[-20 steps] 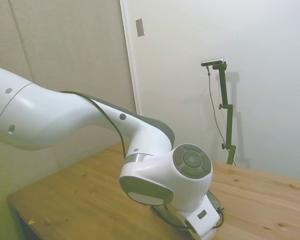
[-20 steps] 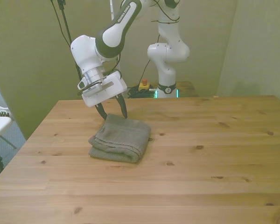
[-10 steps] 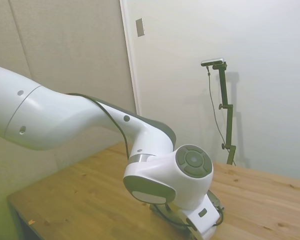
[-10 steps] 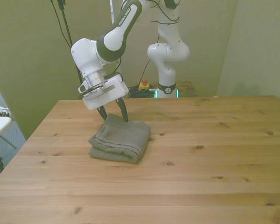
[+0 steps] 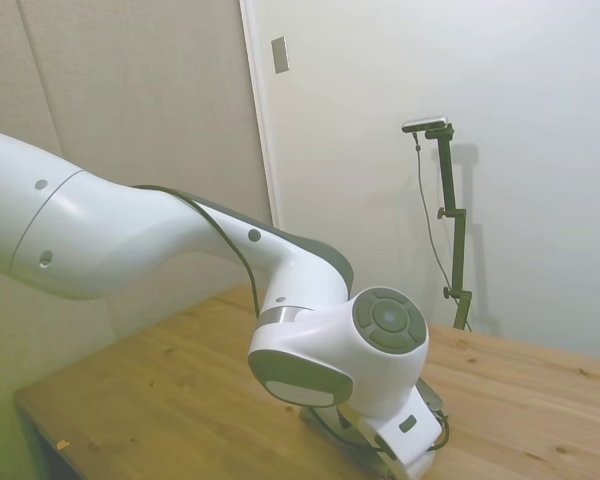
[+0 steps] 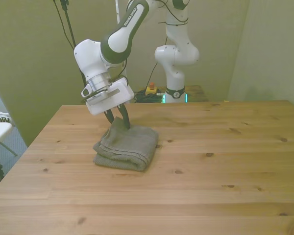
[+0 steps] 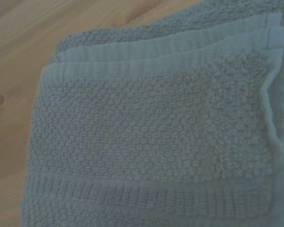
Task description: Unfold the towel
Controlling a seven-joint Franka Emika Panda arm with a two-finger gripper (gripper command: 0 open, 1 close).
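The claw (image 6: 118,120) pinches the far edge of the folded towel (image 6: 127,147), which lies below and just in front of it on the tabletop (image 6: 210,171), that edge pulled up slightly.

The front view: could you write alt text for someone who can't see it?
A white robot arm's hand pinches the far corner of a folded grey-olive towel, lifting that corner slightly. The towel lies toward the front view's left on a wooden table, still folded in layers.
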